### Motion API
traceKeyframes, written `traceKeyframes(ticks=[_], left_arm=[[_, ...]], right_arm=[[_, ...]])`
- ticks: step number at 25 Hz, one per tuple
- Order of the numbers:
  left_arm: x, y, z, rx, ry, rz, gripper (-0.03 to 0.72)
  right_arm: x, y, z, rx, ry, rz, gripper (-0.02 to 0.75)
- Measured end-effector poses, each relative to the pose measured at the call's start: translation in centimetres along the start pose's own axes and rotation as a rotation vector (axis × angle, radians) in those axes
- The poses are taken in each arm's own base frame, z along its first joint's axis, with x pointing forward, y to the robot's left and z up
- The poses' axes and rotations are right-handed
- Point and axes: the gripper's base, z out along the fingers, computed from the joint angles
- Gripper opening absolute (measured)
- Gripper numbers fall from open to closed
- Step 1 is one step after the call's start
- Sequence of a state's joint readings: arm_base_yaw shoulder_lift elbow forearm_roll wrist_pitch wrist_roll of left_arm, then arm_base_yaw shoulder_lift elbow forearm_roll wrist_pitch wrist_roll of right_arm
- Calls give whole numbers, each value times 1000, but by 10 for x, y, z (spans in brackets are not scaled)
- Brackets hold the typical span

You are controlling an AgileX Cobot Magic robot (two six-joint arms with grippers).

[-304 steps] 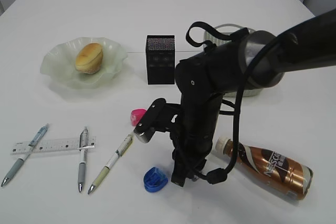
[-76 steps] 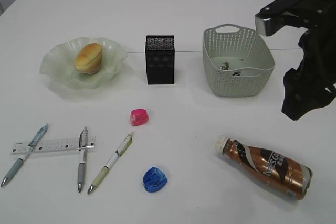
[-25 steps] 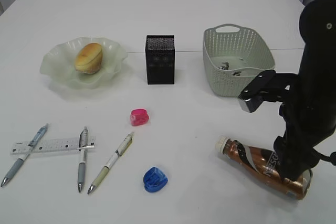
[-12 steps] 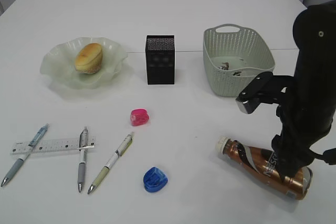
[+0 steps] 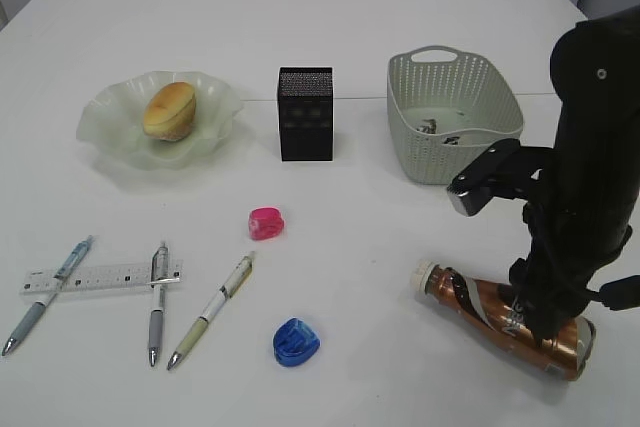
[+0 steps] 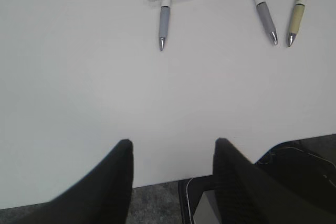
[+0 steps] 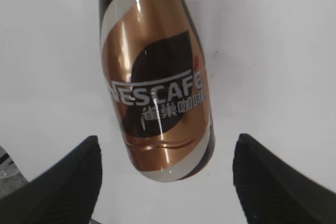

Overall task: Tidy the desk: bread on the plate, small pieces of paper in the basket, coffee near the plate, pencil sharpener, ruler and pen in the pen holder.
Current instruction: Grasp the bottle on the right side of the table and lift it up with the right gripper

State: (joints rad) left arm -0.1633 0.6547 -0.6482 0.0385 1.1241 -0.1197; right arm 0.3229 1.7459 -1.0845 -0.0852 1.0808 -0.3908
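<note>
One coffee [image 7: 155,82] lies between the open right pincer's [image 7: 167,167] jaws.

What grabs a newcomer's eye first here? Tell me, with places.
The big black right arm, its open end effector straddling the coffee lying on its side at the desk's front right. Next, the bread on the plate at back left.

- Right pincer [image 5: 545,332] is lowered over the Nescafe bottle [image 5: 480,309], which lies on the counter [image 5: 350,267].
- Basket [image 5: 452,115] stands behind the pincer.
- Blue sharpener [image 5: 295,341] lies well left.
</note>
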Motion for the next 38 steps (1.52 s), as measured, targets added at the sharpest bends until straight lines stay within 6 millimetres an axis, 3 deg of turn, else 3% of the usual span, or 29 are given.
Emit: traceKeyframes(ticks=[38], left_arm=[[2, 1, 0, -9, 20, 3, 361]], right_arm=[[-3, 2, 31, -16, 21, -8, 603]])
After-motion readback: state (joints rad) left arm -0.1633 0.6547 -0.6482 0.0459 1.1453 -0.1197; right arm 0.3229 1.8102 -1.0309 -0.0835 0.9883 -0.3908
